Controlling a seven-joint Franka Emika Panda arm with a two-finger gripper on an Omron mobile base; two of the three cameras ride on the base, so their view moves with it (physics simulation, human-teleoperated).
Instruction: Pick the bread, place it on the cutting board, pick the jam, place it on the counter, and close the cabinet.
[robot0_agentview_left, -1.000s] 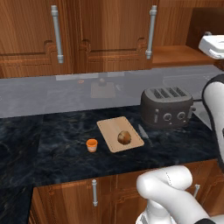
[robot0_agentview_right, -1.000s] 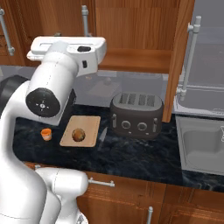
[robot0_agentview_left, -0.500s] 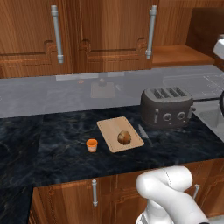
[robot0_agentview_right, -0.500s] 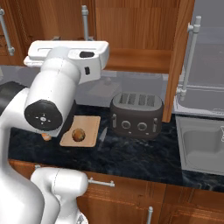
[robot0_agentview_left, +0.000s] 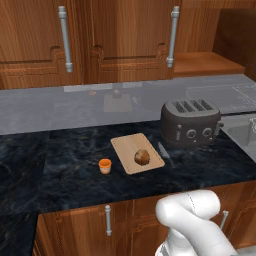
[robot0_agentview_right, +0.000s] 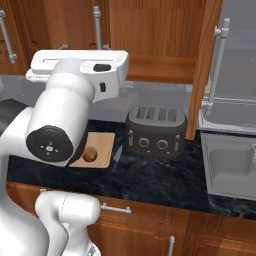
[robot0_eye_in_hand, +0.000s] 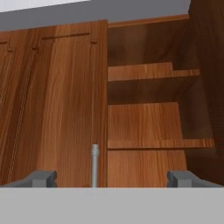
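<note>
Bread (robot0_agentview_left: 142, 157) sits on the cutting board (robot0_agentview_left: 125, 147), jam (robot0_agentview_left: 105, 166) on the counter (robot0_agentview_left: 60, 165); the cabinet (robot0_eye_in_hand: 144, 109) remains open. Hand (robot0_eye_in_hand: 112, 178) spread wide, empty.

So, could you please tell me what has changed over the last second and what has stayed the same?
The arm has swung out of the right side of the left base view and shifted slightly lower in the right base view. Nothing was gripped or released. The bread stays on the cutting board, the jam stays on the counter, and the cabinet stays open. The end effector faces its shelves.
</note>
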